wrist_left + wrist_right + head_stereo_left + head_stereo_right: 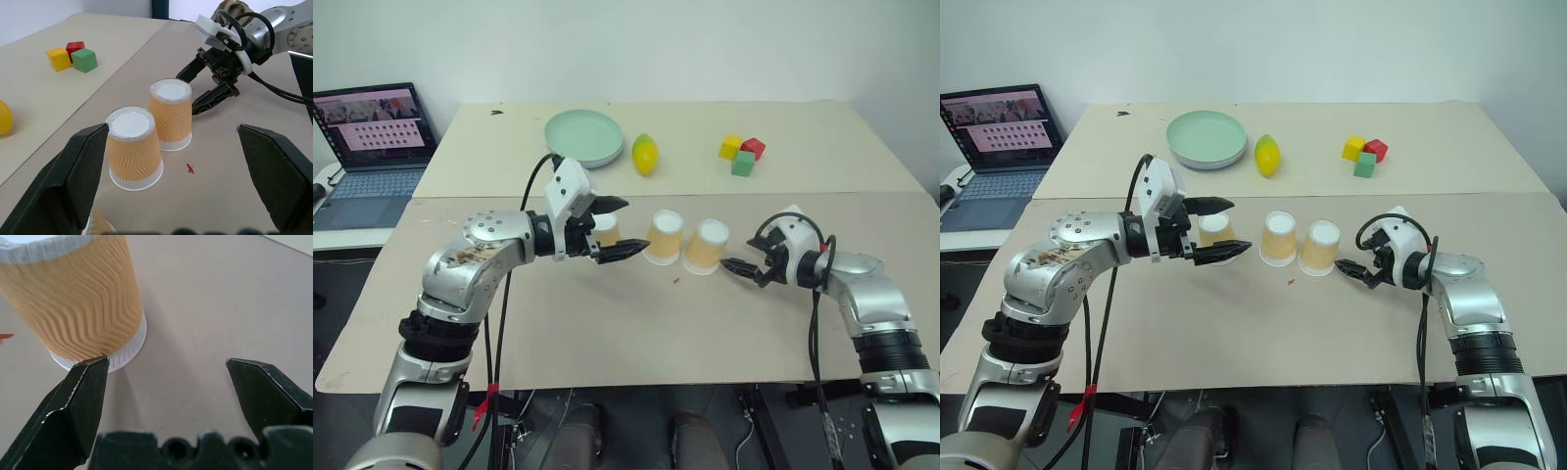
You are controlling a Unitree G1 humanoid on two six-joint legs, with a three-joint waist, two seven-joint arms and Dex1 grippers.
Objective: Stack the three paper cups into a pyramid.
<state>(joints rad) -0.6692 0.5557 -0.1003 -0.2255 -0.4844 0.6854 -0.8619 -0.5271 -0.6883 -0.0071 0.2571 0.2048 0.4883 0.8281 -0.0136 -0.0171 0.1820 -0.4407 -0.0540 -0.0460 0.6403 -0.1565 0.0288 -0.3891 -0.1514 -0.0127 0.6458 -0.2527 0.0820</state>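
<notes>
Here, three paper cups [664, 236] stand upside down in a row on the tabletop [607, 333], none stacked. The left gripper [619, 227] holds its fingers [73, 181] wide apart and empty above the leftmost cup, not touching it. The right gripper [734, 266], also spread and empty, sits just beside the far cup [73, 298]. Beyond, a green plate [584, 137] lies empty; bare tabletop stretches toward the near edge.
</notes>
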